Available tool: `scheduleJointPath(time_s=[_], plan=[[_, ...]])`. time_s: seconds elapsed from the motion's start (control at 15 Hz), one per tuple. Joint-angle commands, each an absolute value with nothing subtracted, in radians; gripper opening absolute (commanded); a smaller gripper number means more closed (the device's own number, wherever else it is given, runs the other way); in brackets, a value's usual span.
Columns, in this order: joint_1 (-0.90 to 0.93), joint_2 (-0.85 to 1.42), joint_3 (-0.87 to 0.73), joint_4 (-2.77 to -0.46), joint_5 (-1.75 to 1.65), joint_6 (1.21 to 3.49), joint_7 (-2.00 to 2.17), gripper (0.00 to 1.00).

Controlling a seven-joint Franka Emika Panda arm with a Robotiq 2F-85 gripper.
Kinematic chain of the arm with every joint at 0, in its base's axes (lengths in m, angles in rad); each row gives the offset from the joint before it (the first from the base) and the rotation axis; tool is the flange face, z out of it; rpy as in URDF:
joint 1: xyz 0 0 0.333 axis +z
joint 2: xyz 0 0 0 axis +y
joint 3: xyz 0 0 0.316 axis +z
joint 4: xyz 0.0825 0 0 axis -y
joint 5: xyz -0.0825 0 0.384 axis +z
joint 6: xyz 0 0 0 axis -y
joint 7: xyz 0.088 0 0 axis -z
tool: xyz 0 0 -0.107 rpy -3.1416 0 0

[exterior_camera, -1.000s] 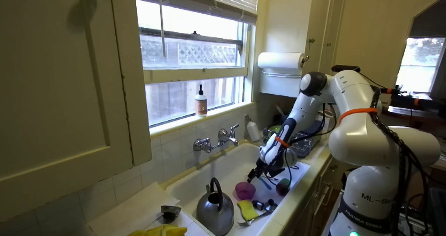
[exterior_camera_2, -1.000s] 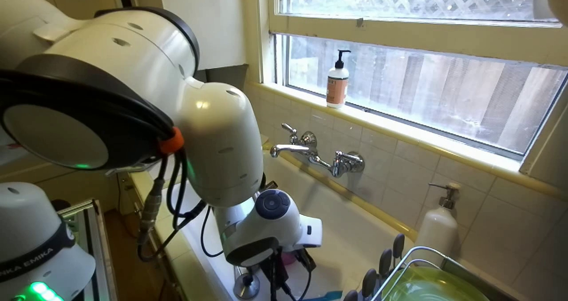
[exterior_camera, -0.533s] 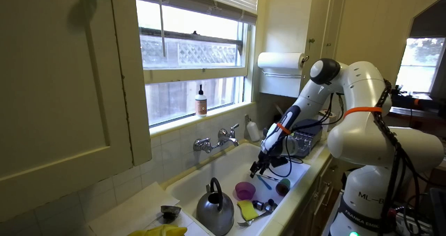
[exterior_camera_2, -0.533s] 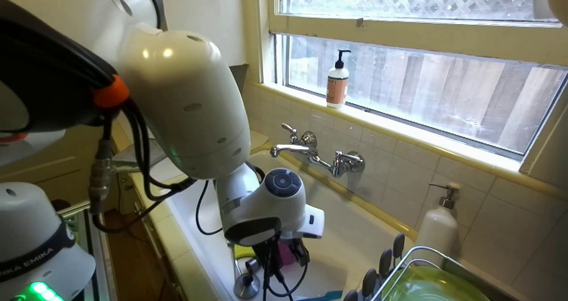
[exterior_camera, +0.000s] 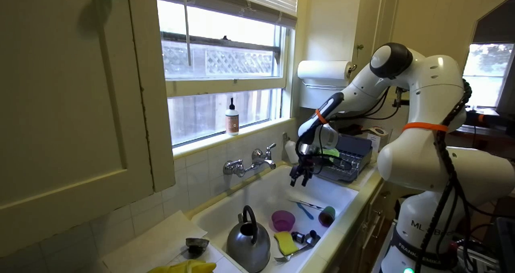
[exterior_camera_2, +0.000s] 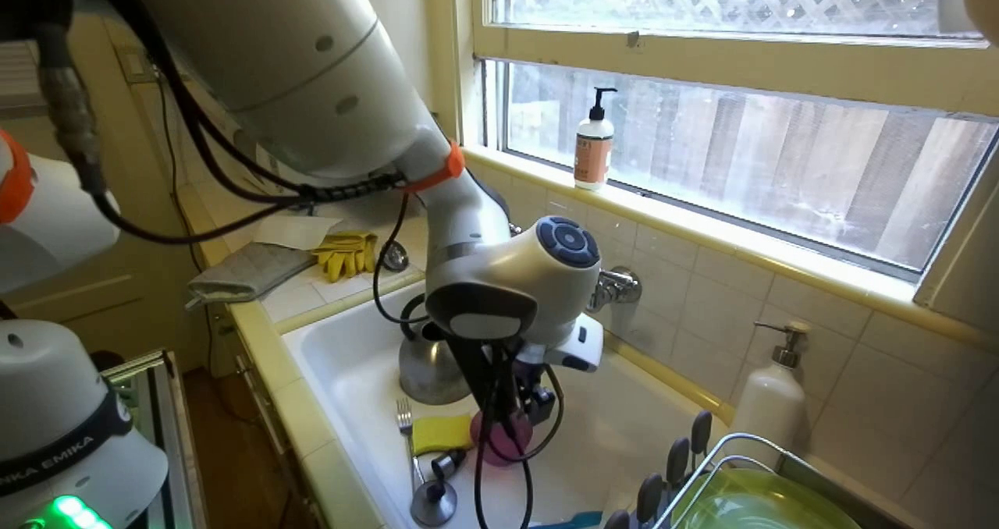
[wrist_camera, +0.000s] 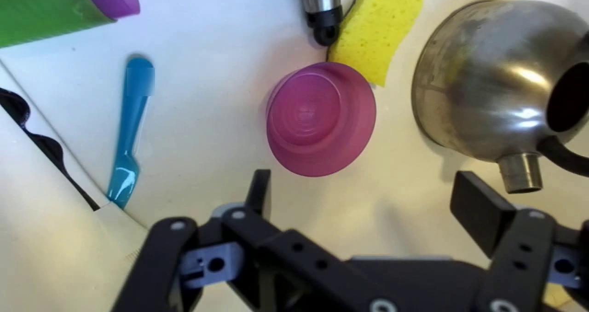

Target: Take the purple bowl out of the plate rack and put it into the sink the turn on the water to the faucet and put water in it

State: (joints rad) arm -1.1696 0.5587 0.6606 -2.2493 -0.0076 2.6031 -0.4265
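The purple bowl (exterior_camera: pixel 283 220) rests on the floor of the white sink (exterior_camera: pixel 213 218). In the wrist view the bowl (wrist_camera: pixel 303 114) lies just beyond my fingertips, its inside showing no contents that I can make out. My gripper (wrist_camera: pixel 361 182) is open, its fingers wide apart with nothing between them. In an exterior view the gripper (exterior_camera: pixel 298 183) hangs above the sink, clear of the bowl and pointing down. On the wall the chrome faucet (exterior_camera: pixel 259 164) reaches over the basin; my arm hides much of it in an exterior view. The dark plate rack (exterior_camera: pixel 350 156) stands beyond the basin's end.
In the sink lie a grey kettle (exterior_camera: pixel 248 247), a yellow sponge (exterior_camera: pixel 286 243), a fork (exterior_camera_2: pixel 404 416), a blue knife (wrist_camera: pixel 131 123) and a tipped cup (exterior_camera: pixel 326 216). Green dishware (exterior_camera_2: pixel 757 502) sits in the rack, beside a white soap dispenser (exterior_camera_2: pixel 769 404). Another bottle (exterior_camera: pixel 232 120) is on the sill.
The arm has lifted, raising the gripper away from the bowl and turning its fingers more straight down. In an exterior view the wrist shifted up and right. The bowl stayed put.
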Motion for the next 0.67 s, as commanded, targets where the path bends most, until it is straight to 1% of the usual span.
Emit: scheduleJointPath(time_s=[0.0,0.13,0.27,0.47,0.6], plan=[[-1.09,0.416,0.6,-2.202,0.135,2.405,-0.494,1.0],[-1.018,0.365,0.539,-2.16,0.173,2.302,-0.531,1.0],[-0.905,0.324,0.443,-2.126,0.174,2.22,-0.527,1.0],[-0.743,0.291,0.31,-2.079,0.172,2.157,-0.547,1.0],[-0.641,0.291,0.229,-2.061,0.162,2.174,-0.56,1.0]])
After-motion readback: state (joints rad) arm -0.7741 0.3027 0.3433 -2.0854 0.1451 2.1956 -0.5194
